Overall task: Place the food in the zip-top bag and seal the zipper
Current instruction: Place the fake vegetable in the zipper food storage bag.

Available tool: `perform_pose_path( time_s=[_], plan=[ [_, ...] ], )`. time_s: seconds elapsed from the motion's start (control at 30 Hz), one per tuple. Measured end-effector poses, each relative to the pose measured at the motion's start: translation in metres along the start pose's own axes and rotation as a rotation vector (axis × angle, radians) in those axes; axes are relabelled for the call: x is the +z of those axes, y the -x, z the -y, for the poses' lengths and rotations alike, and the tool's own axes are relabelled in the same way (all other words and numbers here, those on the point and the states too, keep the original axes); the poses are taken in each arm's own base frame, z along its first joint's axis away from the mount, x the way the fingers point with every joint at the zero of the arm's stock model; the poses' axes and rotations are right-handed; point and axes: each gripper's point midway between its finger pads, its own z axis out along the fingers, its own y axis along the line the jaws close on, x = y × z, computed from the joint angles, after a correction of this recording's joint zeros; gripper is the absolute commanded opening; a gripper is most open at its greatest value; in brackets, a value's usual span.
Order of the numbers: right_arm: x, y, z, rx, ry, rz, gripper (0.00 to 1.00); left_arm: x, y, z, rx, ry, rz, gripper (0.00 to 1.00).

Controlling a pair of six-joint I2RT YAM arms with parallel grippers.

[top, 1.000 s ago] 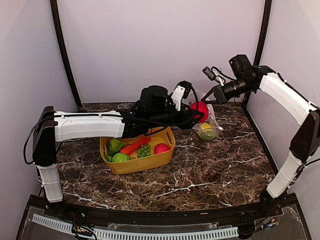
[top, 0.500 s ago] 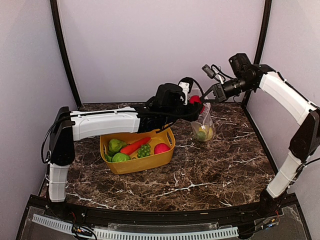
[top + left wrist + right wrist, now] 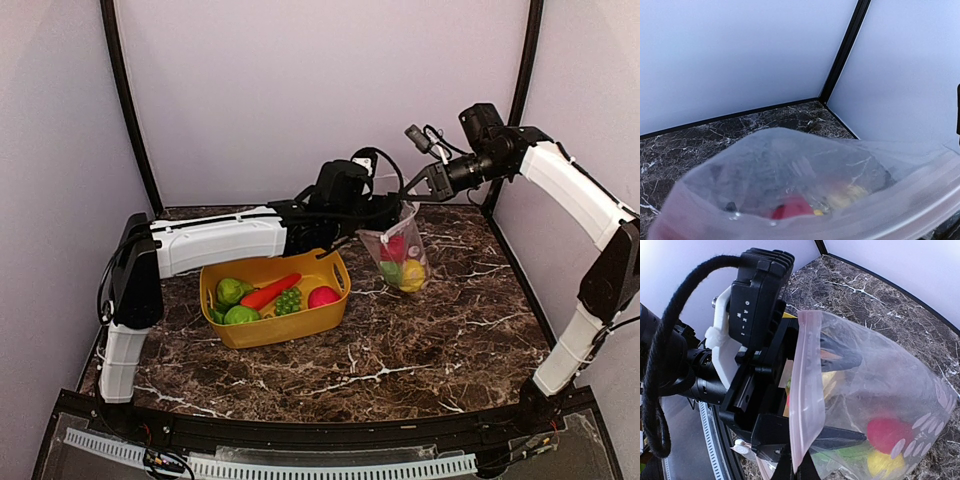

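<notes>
Two noted: your right end effector (image 3: 417,198) pinches the zipper (image 3: 807,390); left end effector (image 3: 857,399) gapes inside the limp, slippery zip-top bag (image 3: 402,262). Take hold along the zipper beside the right.

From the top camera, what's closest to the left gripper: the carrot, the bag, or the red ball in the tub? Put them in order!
1. zip-top bag, around the left gripper's fingers.
2. red ball, right end of the yellow tub.
3. carrot, middle of the tub.
</notes>
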Motion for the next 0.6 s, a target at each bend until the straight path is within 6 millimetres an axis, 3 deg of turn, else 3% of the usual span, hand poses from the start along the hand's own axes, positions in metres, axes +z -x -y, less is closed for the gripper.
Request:
perform_pose_path(
  time_s=[0.37,0.6],
  plan=[
    [-0.001,0.0,0.002,0.007,-0.004,0.002,0.0,0.0,-0.002,0.005,-0.008,-0.025,-0.011,0.81],
    [-0.004,-0.001,0.015,0.034,-0.022,0.007,0.0,-0.013,0.0,0.027,0.0,-0.112,-0.018,0.78]
  ],
)
